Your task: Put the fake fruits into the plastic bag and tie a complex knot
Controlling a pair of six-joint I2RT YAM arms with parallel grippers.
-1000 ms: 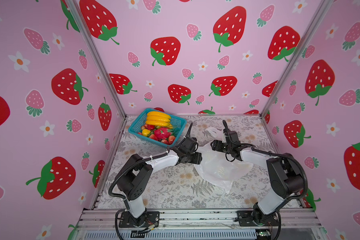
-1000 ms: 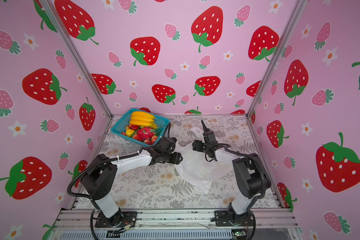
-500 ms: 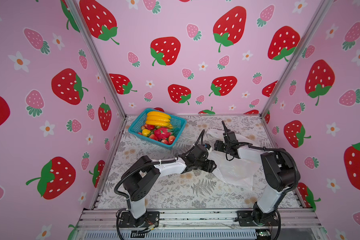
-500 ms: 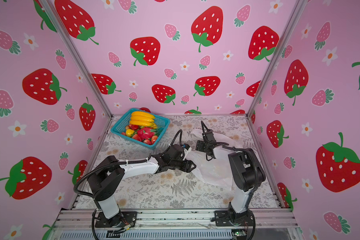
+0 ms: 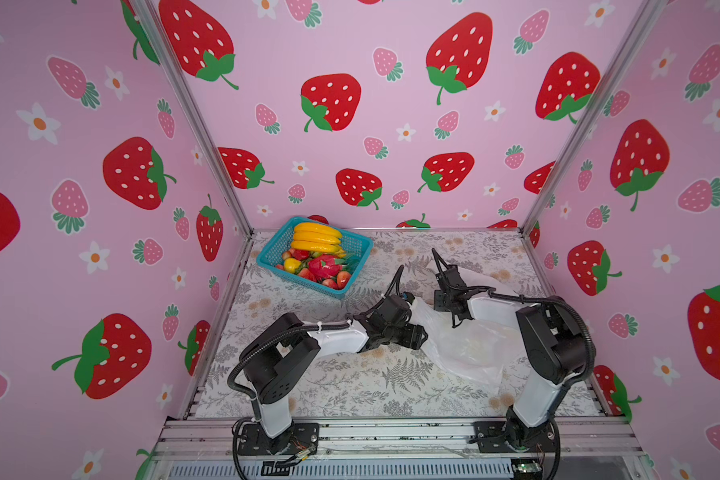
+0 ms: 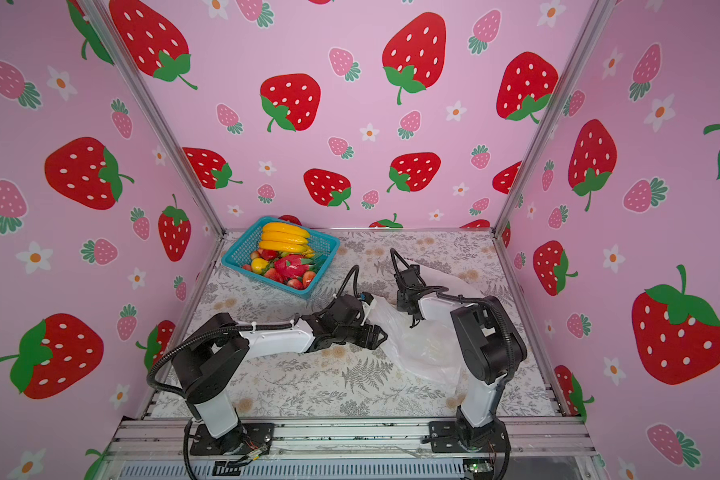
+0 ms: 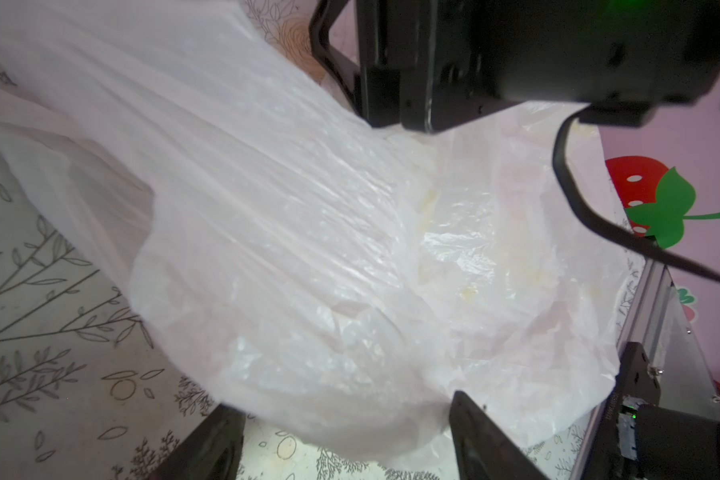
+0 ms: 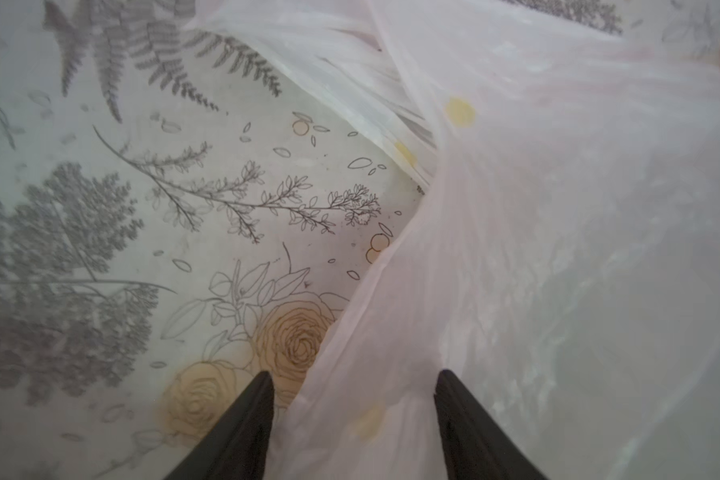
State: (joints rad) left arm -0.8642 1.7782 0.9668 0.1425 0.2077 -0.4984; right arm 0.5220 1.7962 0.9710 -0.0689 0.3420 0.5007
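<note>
Both top views show the plastic bag lying crumpled on the floral table, between two robot arms. Left gripper and right gripper each have jaws spread apart with bag film between them. Fake fruits sit in a teal basket, far left corner.

Right claw straddles plastic bag fold.

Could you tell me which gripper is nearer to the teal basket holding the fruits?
Left. The left gripper sits at the plastic bag's near edge, below the teal basket; the right gripper is over the bag, farther right.
</note>
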